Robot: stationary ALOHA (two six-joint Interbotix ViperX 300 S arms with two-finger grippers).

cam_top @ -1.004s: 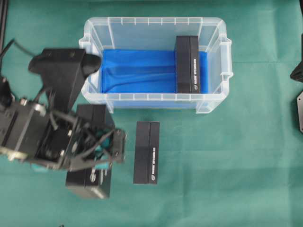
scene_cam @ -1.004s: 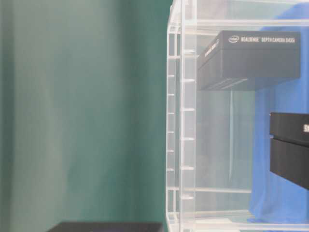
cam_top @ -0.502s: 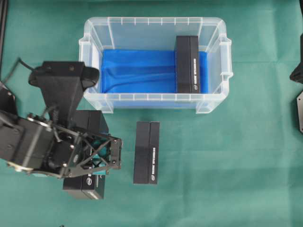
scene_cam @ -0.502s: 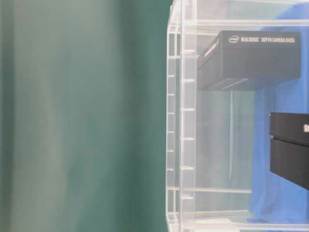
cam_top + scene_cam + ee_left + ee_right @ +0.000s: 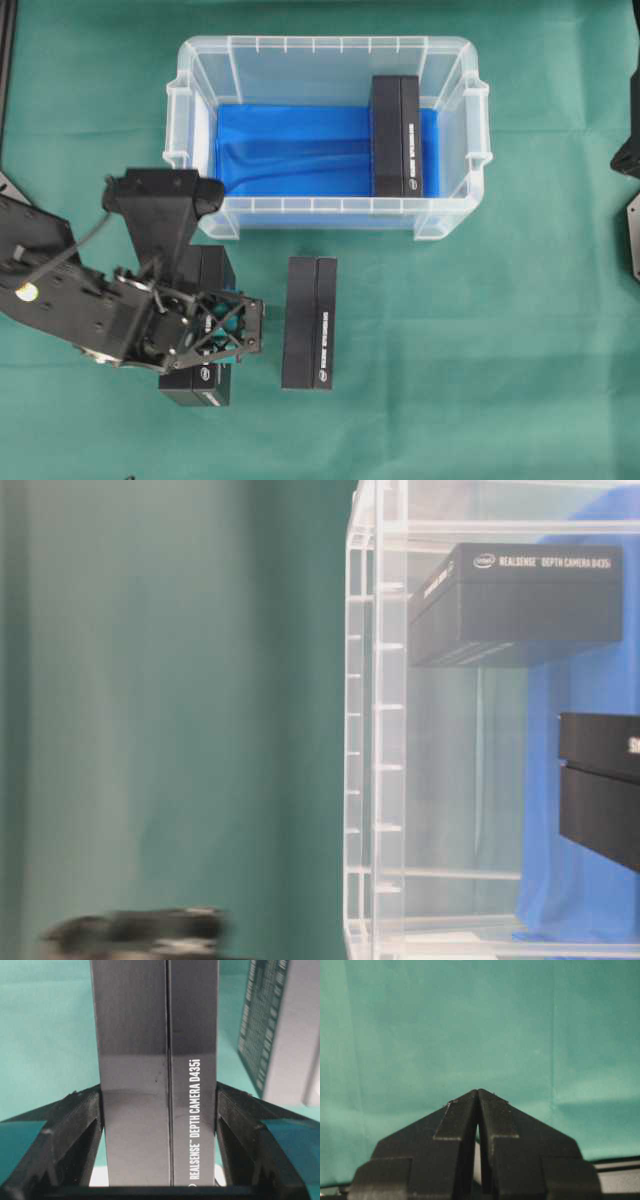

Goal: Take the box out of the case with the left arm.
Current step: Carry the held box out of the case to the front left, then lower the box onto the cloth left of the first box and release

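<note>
Black cardboard fills the left wrist view: the left arm's jaws (image 5: pixel 159 1110) are clamped on a box (image 5: pixel 157 1075) marked as a depth camera, one finger on each long side. From overhead this box (image 5: pixel 200 330) sits outside the case (image 5: pixel 325 55), at about 7 o'clock from it, over the green counter (image 5: pixel 520 350). A second box (image 5: pixel 309 322) lies on the cloth at 3 o'clock from the held one. A third box (image 5: pixel 396 137) remains inside the case. Right jaws (image 5: pixel 478 1110) are pressed together on nothing
</note>
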